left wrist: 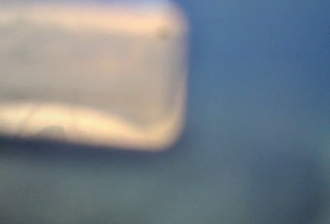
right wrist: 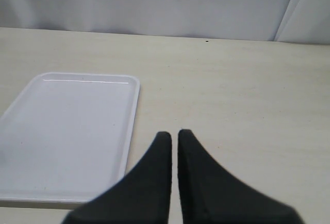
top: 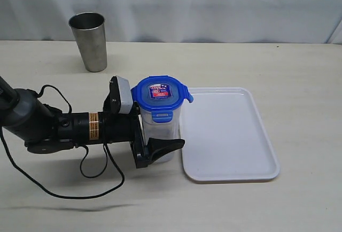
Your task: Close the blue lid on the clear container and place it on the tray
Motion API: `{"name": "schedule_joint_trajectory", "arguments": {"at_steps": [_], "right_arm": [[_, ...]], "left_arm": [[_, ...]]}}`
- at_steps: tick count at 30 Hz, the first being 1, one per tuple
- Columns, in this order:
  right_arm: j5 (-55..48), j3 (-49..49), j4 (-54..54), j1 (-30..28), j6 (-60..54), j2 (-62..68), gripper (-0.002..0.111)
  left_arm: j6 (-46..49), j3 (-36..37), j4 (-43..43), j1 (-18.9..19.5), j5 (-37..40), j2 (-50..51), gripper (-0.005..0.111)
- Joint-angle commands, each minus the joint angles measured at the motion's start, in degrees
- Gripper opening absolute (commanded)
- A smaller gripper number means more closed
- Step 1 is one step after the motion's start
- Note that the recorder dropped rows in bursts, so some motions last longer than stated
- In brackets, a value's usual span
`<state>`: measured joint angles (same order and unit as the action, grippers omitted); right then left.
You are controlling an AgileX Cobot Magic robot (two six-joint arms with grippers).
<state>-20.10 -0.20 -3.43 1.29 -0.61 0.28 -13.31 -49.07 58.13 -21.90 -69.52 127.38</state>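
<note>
While the blue lid [top: 160, 94] sits on top of the clear container [top: 162, 137], one side flap juts outward, so I judge the closing step isn't quite finished. The container stands upright on the table [top: 267, 61], just beside the tray [top: 230, 136] and not yet on it. My left gripper [top: 172, 128] has its jaws wide around the container's lower body. My right gripper [right wrist: 174, 133] is pinched together and empty, near the tray. Next I should squeeze the container, then snap that flap down and lift it across.
</note>
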Motion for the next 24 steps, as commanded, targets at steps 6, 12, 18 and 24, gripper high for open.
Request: {"name": "schedule_joint_trajectory", "arguments": {"at_steps": [6, 12, 18, 24], "right_arm": [[0.25, 0.2, 0.0, -0.45, 0.19, -0.28, 0.005], [0.25, 0.2, 0.0, -0.45, 0.19, -0.28, 0.005], [0.25, 0.2, 0.0, -0.45, 0.19, -0.28, 0.005], [0.25, 0.2, 0.0, -0.45, 0.19, -0.28, 0.005]], "left_arm": [[-0.06, -0.29, 0.8, -0.14, -0.44, 0.02, 0.064], [-0.06, -0.29, 1.04, -0.14, -0.44, 0.02, 0.04], [-0.61, -0.29, 0.25, -0.14, -0.44, 0.02, 0.0], [-3.69, -0.29, -2.06, -0.14, -0.44, 0.02, 0.0]]}}
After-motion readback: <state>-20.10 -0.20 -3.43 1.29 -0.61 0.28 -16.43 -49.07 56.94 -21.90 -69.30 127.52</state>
